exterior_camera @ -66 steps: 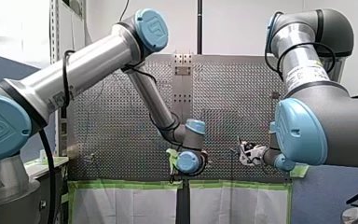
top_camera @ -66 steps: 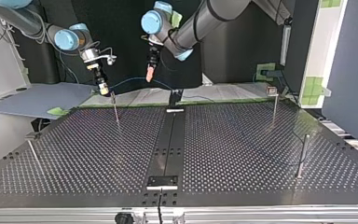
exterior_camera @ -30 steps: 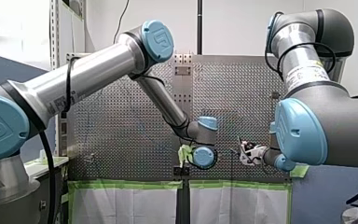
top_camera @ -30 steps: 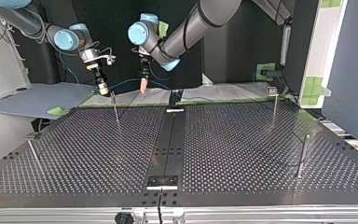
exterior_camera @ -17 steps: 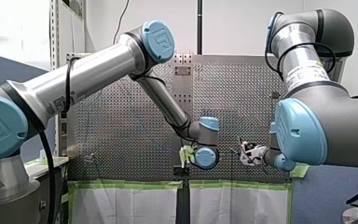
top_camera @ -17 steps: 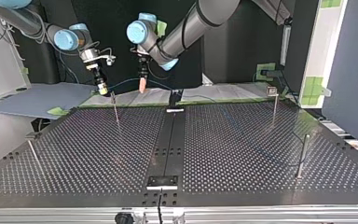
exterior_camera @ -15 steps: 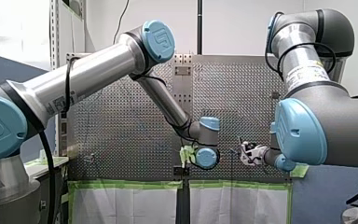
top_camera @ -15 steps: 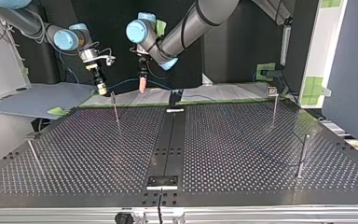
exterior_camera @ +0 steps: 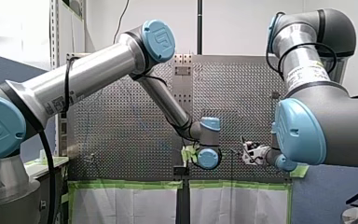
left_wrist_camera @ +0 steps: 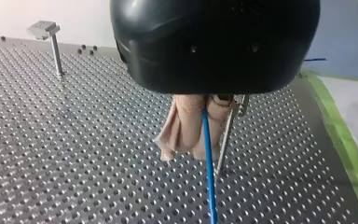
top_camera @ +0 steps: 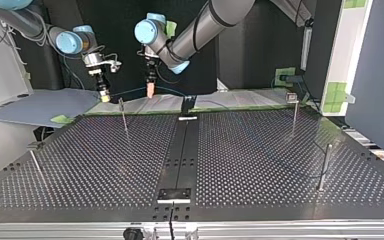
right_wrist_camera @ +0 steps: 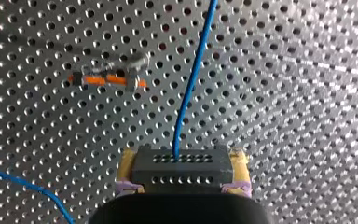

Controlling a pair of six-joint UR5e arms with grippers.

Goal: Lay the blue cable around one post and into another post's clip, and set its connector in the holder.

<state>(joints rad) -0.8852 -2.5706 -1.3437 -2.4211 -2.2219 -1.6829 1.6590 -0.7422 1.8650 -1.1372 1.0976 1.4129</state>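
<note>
The blue cable (left_wrist_camera: 209, 186) runs up between the beige pads of my left gripper (left_wrist_camera: 186, 149), which is shut on it just beside a thin metal post (left_wrist_camera: 224, 144). Between the yellow pads of my right gripper (right_wrist_camera: 182, 161) is the cable's black connector (right_wrist_camera: 177, 172), gripped tight, with the cable (right_wrist_camera: 191, 79) leading away over the perforated plate. Below it lies a post's clip with orange parts (right_wrist_camera: 109, 77). In the top view both grippers hang over the table's far edge, my left gripper (top_camera: 150, 91) right of my right gripper (top_camera: 103, 96), the cable (top_camera: 130, 90) arcing between them.
A slim post (top_camera: 124, 117) stands just in front of the two grippers. More posts stand at the top view's far right (top_camera: 294, 107), right (top_camera: 325, 165) and left (top_camera: 35, 162). Black holders sit on the centre strip, far (top_camera: 187, 105) and near (top_camera: 174, 195).
My left arm has swung toward the top view's left, lowered to the cable and closed its pads on it. My right gripper has shifted slightly left with the connector.
</note>
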